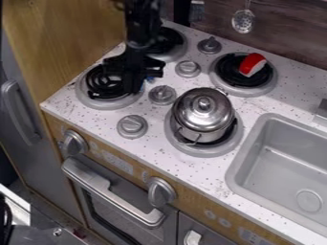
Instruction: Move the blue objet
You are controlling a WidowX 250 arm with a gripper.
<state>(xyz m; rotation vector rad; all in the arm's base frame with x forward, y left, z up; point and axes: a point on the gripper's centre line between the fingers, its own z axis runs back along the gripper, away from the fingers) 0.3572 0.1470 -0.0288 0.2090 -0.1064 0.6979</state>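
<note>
The black gripper [134,75] hangs over the left side of the stove, at the inner edge of the front-left burner [110,92]. A small patch of a blue object [150,78] shows right beside the gripper, on its right side, just above the knob between the burners. Most of the blue object is hidden behind the gripper, so its shape and whether it is held cannot be told.
A lidded silver pot [203,115] stands on the front-right burner. A red and white object [252,64] lies on the back-right burner. Grey knobs [132,126] rise between the burners. The sink [287,167] is at the right.
</note>
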